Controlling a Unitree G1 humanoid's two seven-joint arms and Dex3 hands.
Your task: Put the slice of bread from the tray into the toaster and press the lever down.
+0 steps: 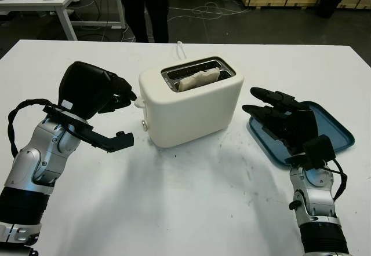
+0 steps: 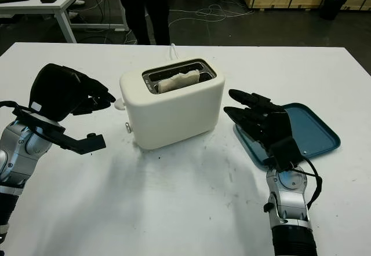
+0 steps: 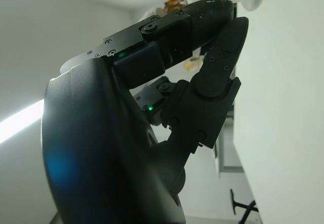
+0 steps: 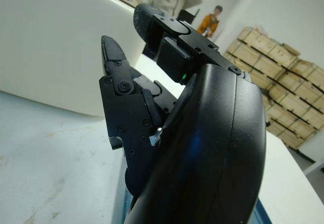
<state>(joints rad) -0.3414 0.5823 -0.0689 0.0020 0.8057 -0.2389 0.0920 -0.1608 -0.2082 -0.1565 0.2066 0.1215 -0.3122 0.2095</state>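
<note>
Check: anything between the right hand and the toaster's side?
Nothing: bare white table separates the open right hand from the toaster, seen from the left eye view.

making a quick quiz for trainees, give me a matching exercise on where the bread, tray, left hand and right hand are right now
Things:
1. slice of bread
2. tray
3. left hand
4. right hand

Places or states:
A. fingertips at the toaster's lever end
B. open, over the tray's near edge
C. in the toaster's slot
D. blue, on the table beside the toaster, holding no bread

Pairs: 1-C, 2-D, 3-A, 4-B
</note>
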